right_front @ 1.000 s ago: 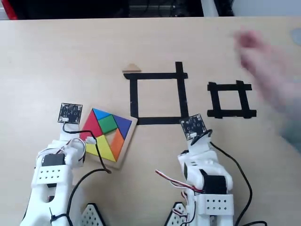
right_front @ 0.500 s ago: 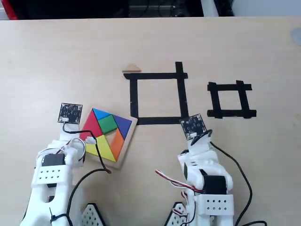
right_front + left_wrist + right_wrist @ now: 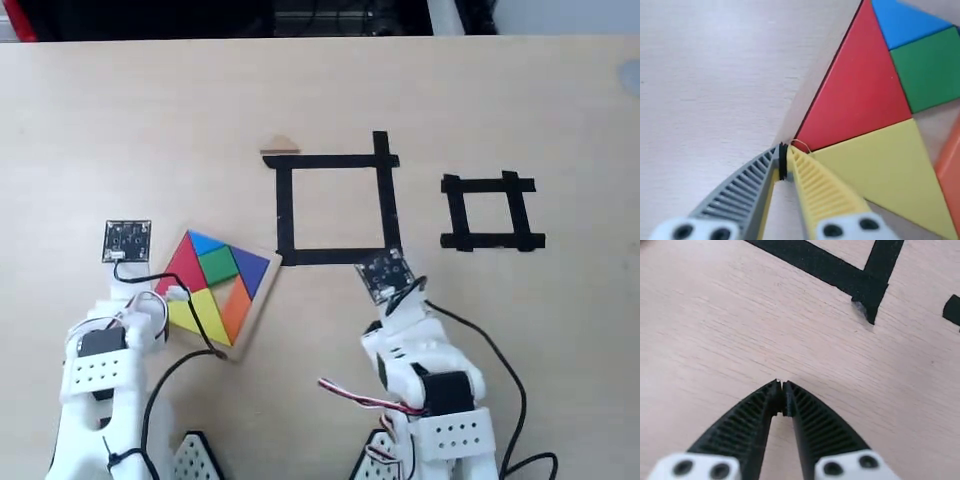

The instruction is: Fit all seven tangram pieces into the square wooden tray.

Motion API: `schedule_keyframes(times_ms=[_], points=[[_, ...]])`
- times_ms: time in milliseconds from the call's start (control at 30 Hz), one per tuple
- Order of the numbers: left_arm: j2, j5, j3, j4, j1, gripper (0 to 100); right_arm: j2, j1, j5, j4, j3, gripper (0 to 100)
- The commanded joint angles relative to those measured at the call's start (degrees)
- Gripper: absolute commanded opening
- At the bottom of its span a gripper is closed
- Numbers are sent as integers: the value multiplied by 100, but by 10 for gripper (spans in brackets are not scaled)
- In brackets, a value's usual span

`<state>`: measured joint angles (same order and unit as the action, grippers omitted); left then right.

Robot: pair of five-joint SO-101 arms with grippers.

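Claws both clenched: left claw (image 3: 782, 162) at corner of wooden tray (image 3: 259, 303), right claw (image 3: 781, 386) over table (image 3: 715, 315).

1. We log two white arms, left arm (image 3: 100, 372) and right arm (image 3: 420, 345), each bearing a square black board (image 3: 127, 240).
2. Our left gripper (image 3: 782, 162): one grey, one yellow ribbed finger.
3. Our right gripper (image 3: 781, 395): black ribbed fingers (image 3: 812, 427), white screwed bases.

The left gripper (image 3: 782, 162) has its 2 fingers, 1 grey and 1 yellow, closed tip to tip at the corner of the wooden tray (image 3: 811, 85) on the pale table (image 3: 700, 75). Just beyond the tips, a red triangle (image 3: 855, 95) and a yellow triangle (image 3: 880, 170) lie edge to edge in the tray. Farther off are a blue piece (image 3: 905, 22), a green piece (image 3: 927, 70) and an orange piece (image 3: 950, 165).
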<state>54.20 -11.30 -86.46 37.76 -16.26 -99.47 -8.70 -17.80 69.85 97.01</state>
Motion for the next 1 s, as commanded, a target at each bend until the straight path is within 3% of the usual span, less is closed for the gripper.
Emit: schedule_keyframes(times_ms=[0,167,500,733,867,967], points=[[9,26,-57,-440,-48,30,-66,-158,9,44,-4,12],[9,519,-75,-492,-48,30,-75,-185,9,44,-4,12],[18,554,-13,-237,145,30,-92,-185,-26,9,-4,12],[18,519,110,-167,312,30,-66,-580,-26,53,-4,12],[18,431,356,325,426,30,-84,-554,-26,53,-13,12],[18,-62,549,870,426,30,-84,-554,-26,53,-13,12]])
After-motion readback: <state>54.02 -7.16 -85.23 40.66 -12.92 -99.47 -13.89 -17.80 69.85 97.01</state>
